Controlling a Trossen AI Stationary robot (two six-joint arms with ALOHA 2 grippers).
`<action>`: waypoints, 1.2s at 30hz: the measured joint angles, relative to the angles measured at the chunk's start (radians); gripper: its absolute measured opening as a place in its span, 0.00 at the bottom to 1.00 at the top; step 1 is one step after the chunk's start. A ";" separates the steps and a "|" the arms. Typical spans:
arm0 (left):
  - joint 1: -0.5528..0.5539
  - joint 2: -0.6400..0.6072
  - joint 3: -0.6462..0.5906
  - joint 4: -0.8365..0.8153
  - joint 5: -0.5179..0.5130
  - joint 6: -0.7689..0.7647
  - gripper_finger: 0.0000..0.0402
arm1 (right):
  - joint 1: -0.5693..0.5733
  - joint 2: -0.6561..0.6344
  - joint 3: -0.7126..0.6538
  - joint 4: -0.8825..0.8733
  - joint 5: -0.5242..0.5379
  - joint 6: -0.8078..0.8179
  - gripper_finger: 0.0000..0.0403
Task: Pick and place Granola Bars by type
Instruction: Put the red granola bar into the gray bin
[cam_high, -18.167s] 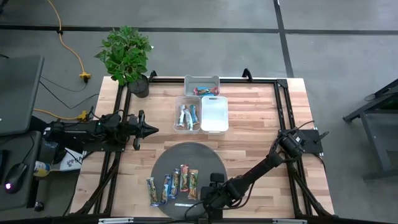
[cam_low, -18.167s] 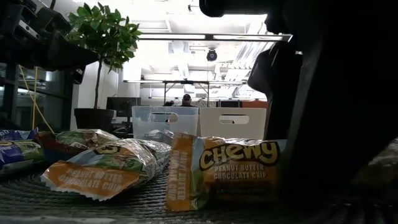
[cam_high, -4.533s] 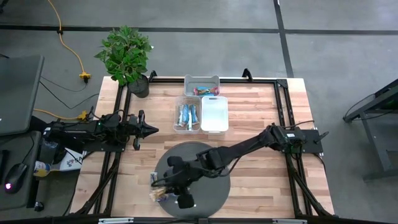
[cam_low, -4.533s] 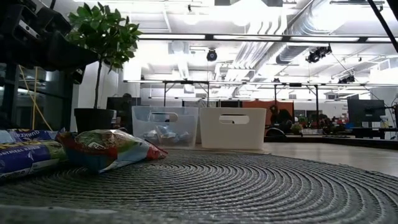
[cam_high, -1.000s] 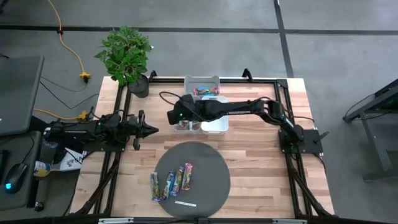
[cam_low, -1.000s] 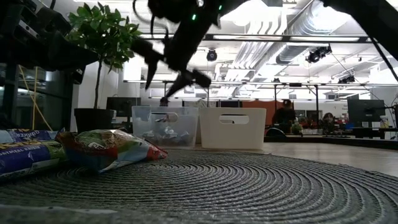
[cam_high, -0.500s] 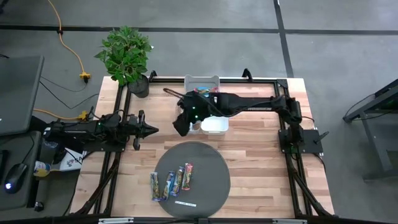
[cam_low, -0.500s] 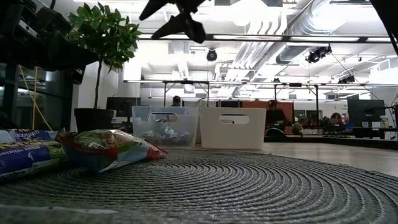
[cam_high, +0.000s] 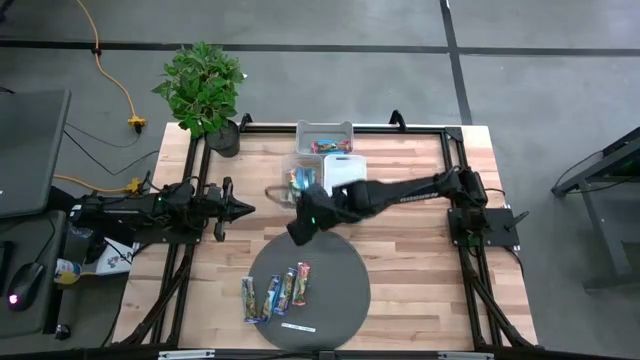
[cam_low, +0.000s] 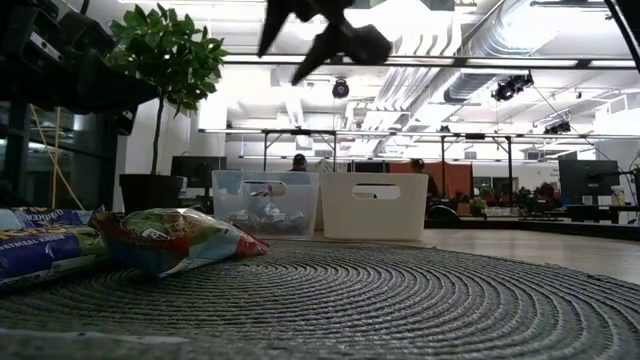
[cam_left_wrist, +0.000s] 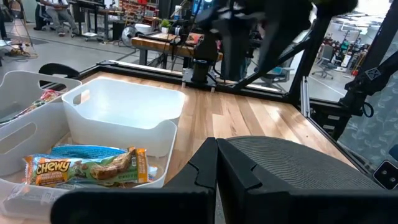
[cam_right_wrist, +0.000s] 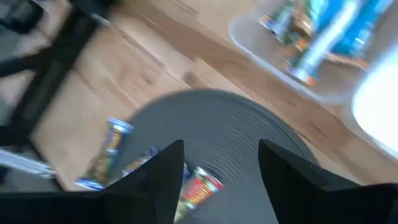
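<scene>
1. High view: the right gripper (cam_high: 299, 232) hung over the far edge of the round grey mat (cam_high: 345, 290), between the mat and the clear bin (cam_high: 301, 184); nothing seen in it. Four granola bars (cam_high: 274, 293) lay in a row on the mat's near left part, a thin white strip (cam_high: 298, 326) just in front of them. The left gripper (cam_high: 243, 208) waited at the table's left side.
2. Low view: right gripper fingers (cam_low: 335, 40) stood spread, empty, high above the mat. Two bars (cam_low: 170, 238) lay at the mat's left.
3. Left wrist view: left gripper fingers (cam_left_wrist: 214, 163) were clenched together, empty. An orange-brown bar (cam_left_wrist: 87, 168) lay on a blue one in the clear bin.
4. Right wrist view: fingers (cam_right_wrist: 166, 163) were apart, over the mat, with bars below.
</scene>
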 joint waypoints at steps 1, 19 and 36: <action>0.000 0.000 0.000 0.000 0.000 0.000 0.00 | 0.017 0.000 0.000 -0.026 0.040 0.022 0.47; 0.000 0.000 0.000 0.000 0.000 0.000 0.00 | 0.125 0.128 0.000 -0.089 0.083 0.225 0.47; 0.000 0.000 0.000 0.000 0.000 0.000 0.00 | 0.187 0.214 0.000 0.120 -0.031 0.578 0.52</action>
